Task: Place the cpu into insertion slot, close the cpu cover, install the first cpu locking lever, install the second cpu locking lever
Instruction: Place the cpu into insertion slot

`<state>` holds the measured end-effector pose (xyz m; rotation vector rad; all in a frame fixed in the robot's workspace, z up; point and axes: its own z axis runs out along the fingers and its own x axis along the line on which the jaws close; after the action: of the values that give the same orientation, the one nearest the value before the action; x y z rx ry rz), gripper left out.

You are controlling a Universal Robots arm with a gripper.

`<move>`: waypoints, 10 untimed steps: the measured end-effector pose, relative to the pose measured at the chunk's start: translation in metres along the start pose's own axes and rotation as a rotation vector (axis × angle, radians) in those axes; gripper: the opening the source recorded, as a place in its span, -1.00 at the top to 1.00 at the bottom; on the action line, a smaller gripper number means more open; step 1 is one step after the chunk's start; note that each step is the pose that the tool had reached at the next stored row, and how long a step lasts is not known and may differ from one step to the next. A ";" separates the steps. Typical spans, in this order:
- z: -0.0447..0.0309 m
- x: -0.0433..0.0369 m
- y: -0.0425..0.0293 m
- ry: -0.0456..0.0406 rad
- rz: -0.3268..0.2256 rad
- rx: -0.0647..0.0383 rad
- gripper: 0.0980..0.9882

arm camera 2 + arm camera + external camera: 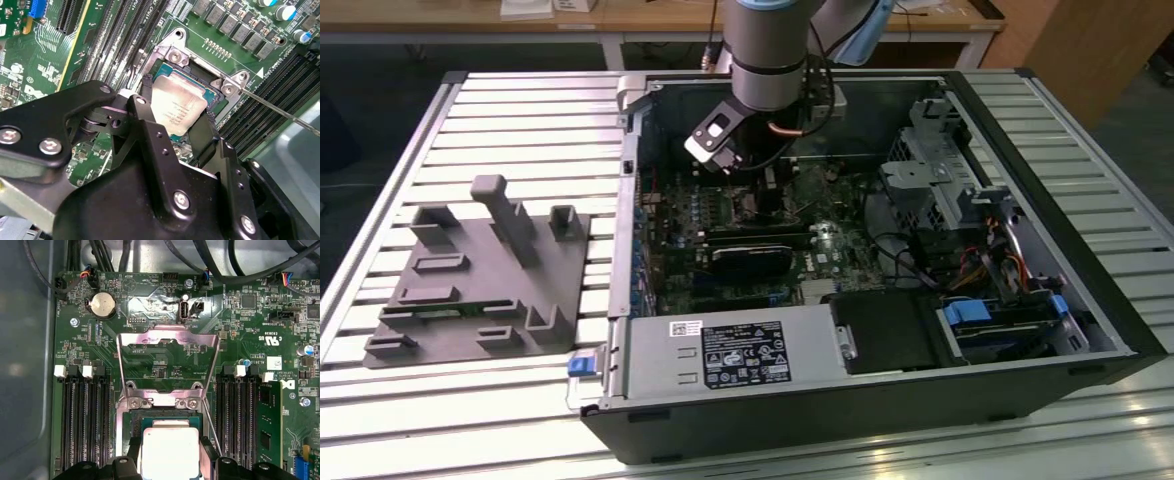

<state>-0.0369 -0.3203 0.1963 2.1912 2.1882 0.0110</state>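
Black claw (176,110) grips small flat silver-grey cpu (177,116) by opposite edges over bright-rimmed square insertion slot (131,427) (light, stiff, contacts likely fragile); silver-frame cpu cover (167,334) raised.

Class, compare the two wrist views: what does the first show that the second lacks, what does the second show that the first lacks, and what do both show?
First, not second: the coin battery and the open cpu cover, folded back from the slot. Second, not first: a row of grey chokes beyond the slot. Both: the cpu between the gripper jaws at the slot, with memory slots on either side.
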 end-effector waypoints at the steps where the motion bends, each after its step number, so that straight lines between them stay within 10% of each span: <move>1: 0.0002 0.0001 0.0001 0.0002 -0.002 0.000 0.01; 10: 0.0010 0.0009 0.0008 0.0032 -0.023 -0.001 0.01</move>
<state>-0.0360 -0.3194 0.1953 2.1668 2.2148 0.0144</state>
